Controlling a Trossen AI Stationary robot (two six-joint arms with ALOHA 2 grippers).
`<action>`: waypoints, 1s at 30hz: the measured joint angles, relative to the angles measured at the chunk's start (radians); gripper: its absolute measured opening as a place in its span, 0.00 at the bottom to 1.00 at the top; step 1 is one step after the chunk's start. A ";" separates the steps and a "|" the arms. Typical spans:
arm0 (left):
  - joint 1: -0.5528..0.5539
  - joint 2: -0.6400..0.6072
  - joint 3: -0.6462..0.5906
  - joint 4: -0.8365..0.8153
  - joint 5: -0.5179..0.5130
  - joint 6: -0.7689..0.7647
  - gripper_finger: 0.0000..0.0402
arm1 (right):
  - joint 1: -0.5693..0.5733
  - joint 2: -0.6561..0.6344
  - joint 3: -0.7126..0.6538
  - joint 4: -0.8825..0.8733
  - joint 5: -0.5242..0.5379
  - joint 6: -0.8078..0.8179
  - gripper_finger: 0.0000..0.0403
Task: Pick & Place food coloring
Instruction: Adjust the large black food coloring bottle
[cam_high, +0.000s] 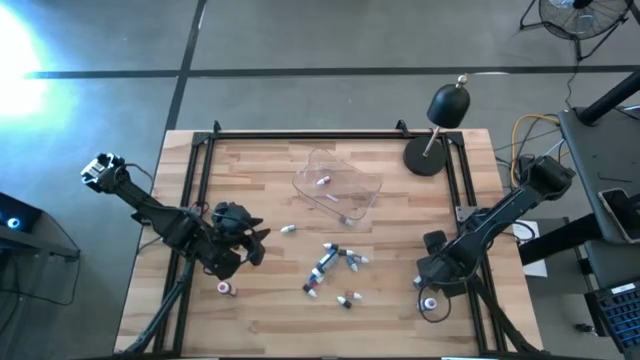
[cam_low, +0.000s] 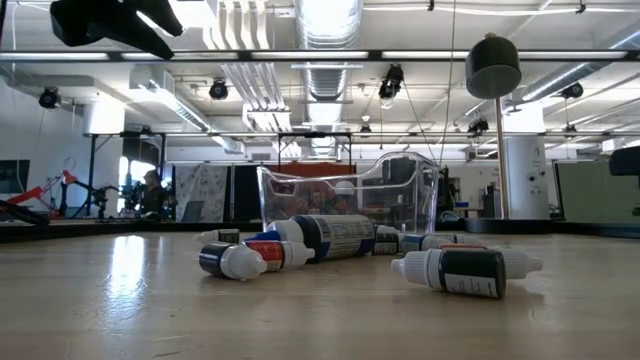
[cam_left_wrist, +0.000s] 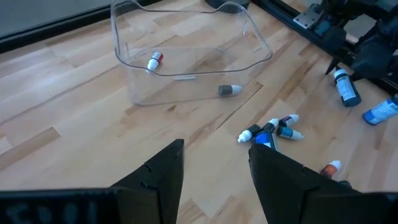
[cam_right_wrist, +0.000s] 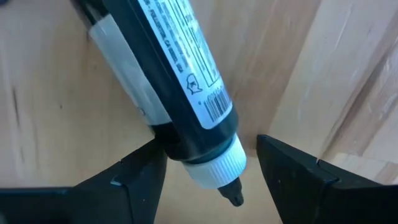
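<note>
One food coloring bottle (cam_right_wrist: 177, 81) lay flat on the table (cam_high: 260, 170) directly under the right gripper (cam_right_wrist: 211, 171), near the table's right front corner. In the right wrist view its dark body and white neck were seen between the two dark fingers, its long axis running out ahead of the jaws, roughly square to the line between the fingertips, and its tip pointing back toward the wrist. The jaws were held wide. One finger seemed close against the bottle's side, while a clear gap was left to the other, so the bottle was judged to be straddled but not yet gripped. A squeeze across the narrow body, with little turning, was what the coming move seemed to call for.

Several more bottles (cam_high: 330, 262) were scattered in a loose cluster at the table's middle, well apart from that gripper. Two others were seen inside the clear tray (cam_left_wrist: 134, 81), which stood behind the cluster toward the table's far edge. A further bottle (cam_high: 226, 288) lay near the left front edge, just beside the left arm.

The left gripper (cam_left_wrist: 214, 168) was held above the table on the left side, its jaws partly open and empty, aimed across the wood toward the tray and the cluster. For the bottle at the right corner, the right arm was by far the nearer.
</note>
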 joint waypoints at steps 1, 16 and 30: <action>0.000 0.000 0.000 0.000 0.000 -0.002 0.39 | 0.000 0.001 -0.002 0.000 -0.001 0.000 0.57; 0.000 0.000 0.000 0.027 0.000 -0.006 0.39 | -0.002 -0.026 -0.002 -0.002 -0.055 0.147 0.27; 0.015 0.000 0.000 0.027 -0.008 0.037 0.39 | -0.120 -0.339 0.011 -0.087 -0.211 0.813 0.28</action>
